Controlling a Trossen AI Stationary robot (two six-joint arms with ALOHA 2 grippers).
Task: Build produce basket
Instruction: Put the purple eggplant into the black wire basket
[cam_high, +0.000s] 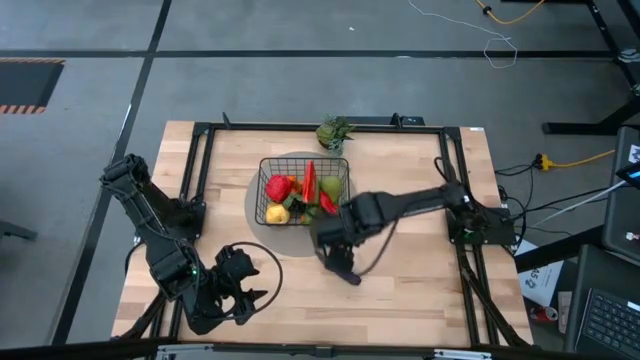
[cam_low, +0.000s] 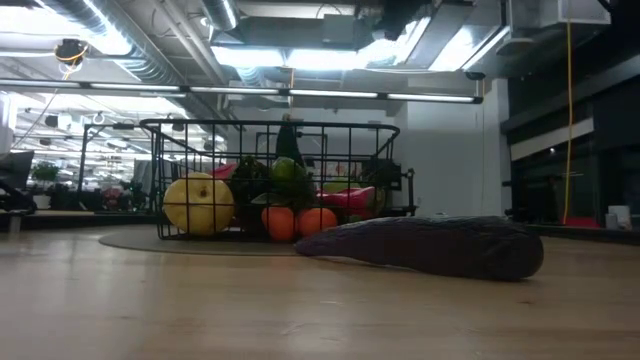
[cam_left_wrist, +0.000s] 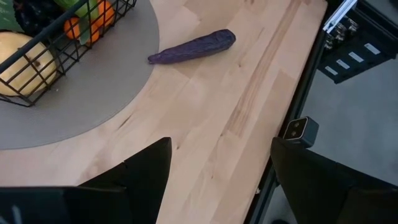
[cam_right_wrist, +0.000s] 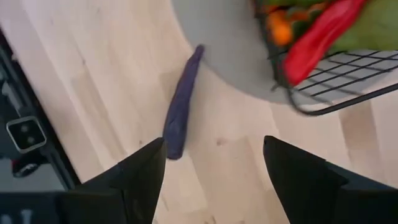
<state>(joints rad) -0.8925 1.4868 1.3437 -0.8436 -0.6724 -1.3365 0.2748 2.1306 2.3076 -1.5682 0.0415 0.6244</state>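
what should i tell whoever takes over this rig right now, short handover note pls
Left pincer: open, empty, parked at the table's near left.
Right pincer: open, empty, above the eggplant.
Basket: on the grey mat, holding a yellow pear, orange clusters, red peppers and green pieces.
Eggplant: lying on the bare wood, its tip at the mat's edge, outside the basket.
Done: most produce is in.
Left: pick up the eggplant and put it in the basket.

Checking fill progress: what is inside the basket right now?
The basket holds a yellow pear, oranges, a red chili and green pieces; lower items are covered. The eggplant lies outside.
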